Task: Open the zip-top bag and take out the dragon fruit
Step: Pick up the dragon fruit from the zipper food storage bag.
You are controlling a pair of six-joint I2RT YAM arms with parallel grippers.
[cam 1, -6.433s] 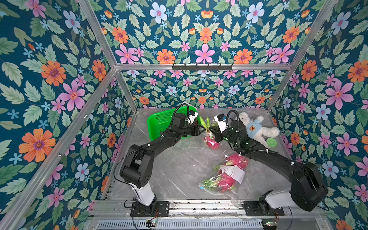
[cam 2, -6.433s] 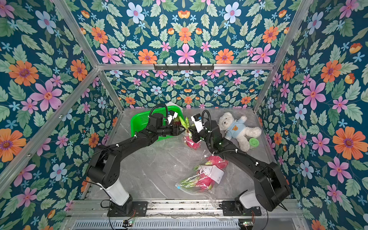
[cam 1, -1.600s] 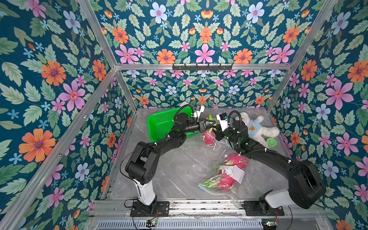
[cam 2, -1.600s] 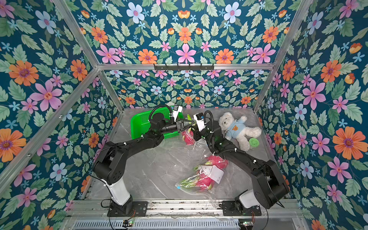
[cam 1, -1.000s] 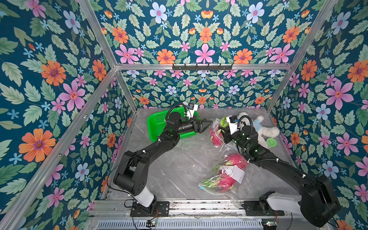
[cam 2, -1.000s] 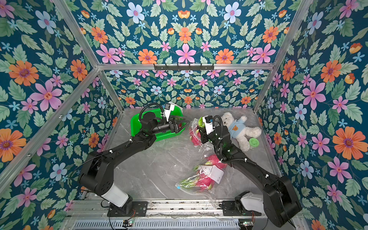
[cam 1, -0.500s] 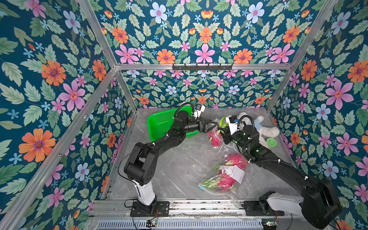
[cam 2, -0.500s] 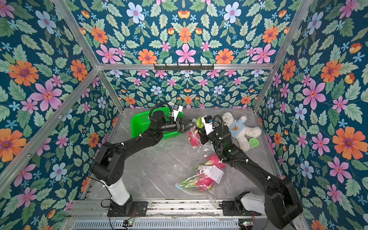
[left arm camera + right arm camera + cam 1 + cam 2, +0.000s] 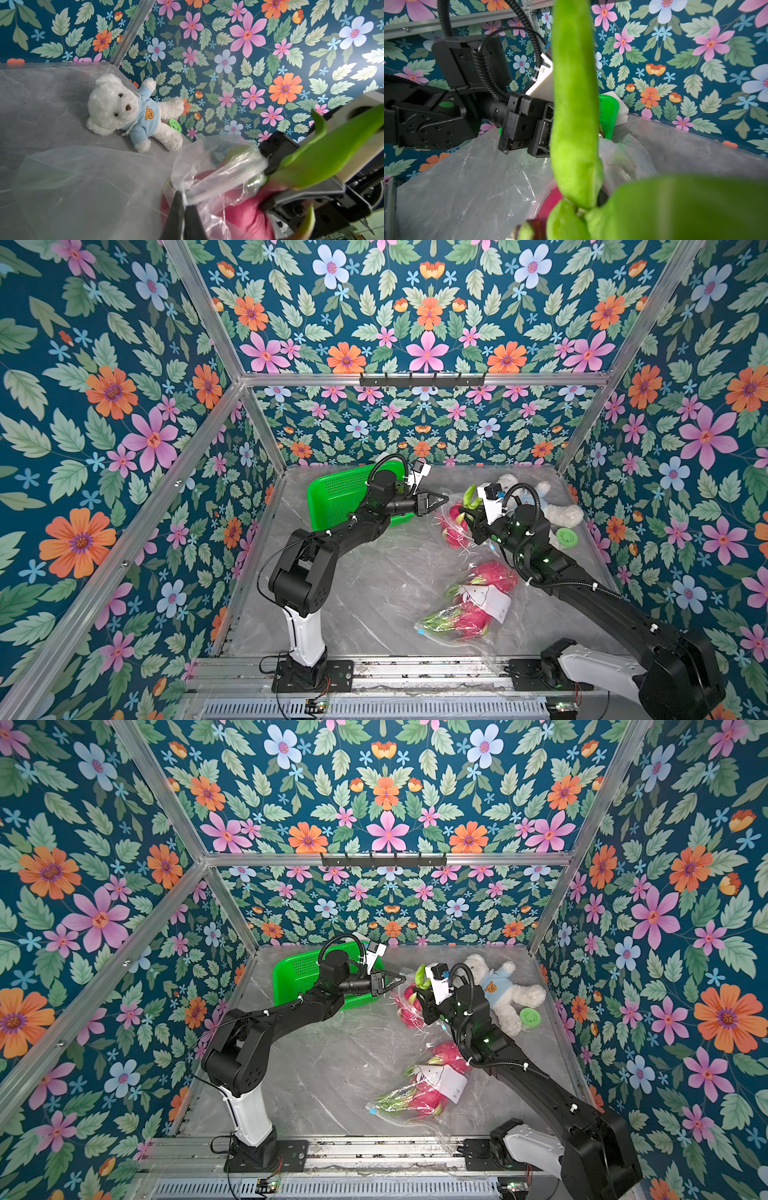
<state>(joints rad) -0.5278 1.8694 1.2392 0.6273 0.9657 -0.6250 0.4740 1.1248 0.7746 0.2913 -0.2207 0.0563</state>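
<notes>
At the back of the table a magenta dragon fruit (image 9: 452,536) (image 9: 409,1017) with green scales sits in the mouth of a clear zip-top bag (image 9: 441,512) (image 9: 218,182). My left gripper (image 9: 445,499) (image 9: 402,979) (image 9: 182,194) is shut, pinching the bag's rim beside the fruit. My right gripper (image 9: 467,516) (image 9: 422,1000) is shut on the dragon fruit (image 9: 245,212) from the opposite side. In the right wrist view a long green scale (image 9: 575,104) fills the foreground and hides that gripper's fingers.
A second clear bag (image 9: 461,614) with two dragon fruits and a white label (image 9: 490,601) lies near the front right. A green basket (image 9: 340,497) stands at the back left. A white teddy bear (image 9: 552,510) and a green disc (image 9: 567,537) lie at the back right.
My left gripper has swung from beside the basket to the bag's mouth and gone from open to shut on its rim. The right gripper has taken hold of the fruit.
</notes>
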